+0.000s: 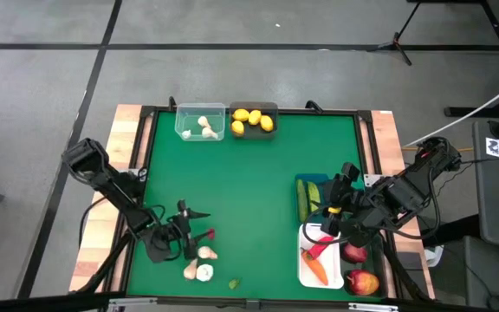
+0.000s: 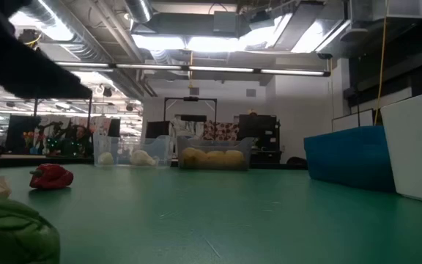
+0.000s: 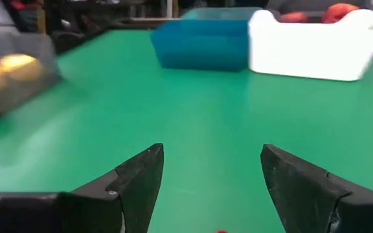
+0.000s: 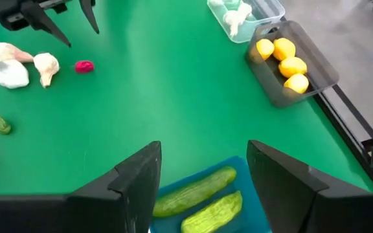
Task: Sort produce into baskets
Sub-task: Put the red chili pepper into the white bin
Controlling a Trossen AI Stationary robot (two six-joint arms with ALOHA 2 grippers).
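The left tool [image 1: 196, 224] sits low over the green desk [image 1: 258, 182], fingers [image 3: 138, 178] apart and nothing between them — it is open, right beside the small red pepper [image 1: 210, 234]. Just past the pepper, toward the desk's near edge, lie three white bulbs [image 1: 199, 264], and beyond them a small green piece [image 1: 233, 282].

The right tool [image 1: 334, 201] hangs over the blue basket [image 1: 302, 185], its fingers [image 4: 138, 178] spread and empty. In that basket lie two cucumbers [image 4: 196, 194] side by side. Touching the blue basket on its near side is the white basket [image 1: 301, 260], which holds a carrot [image 1: 315, 268] and a red piece [image 1: 321, 249]. Next to the white one, toward the desk's right edge, are two red apples [image 1: 360, 270]; the container under them is largely hidden by the arm.

Far from the pepper, at the desk's back edge, the clear basket [image 1: 199, 121] holds white bulbs [image 1: 206, 127]. The dark grey basket [image 1: 254, 120] touches its right side and holds four lemons [image 1: 254, 120].

In the low view the pepper rests on the desk, with the clear and grey baskets behind it and the blue basket off to the right.
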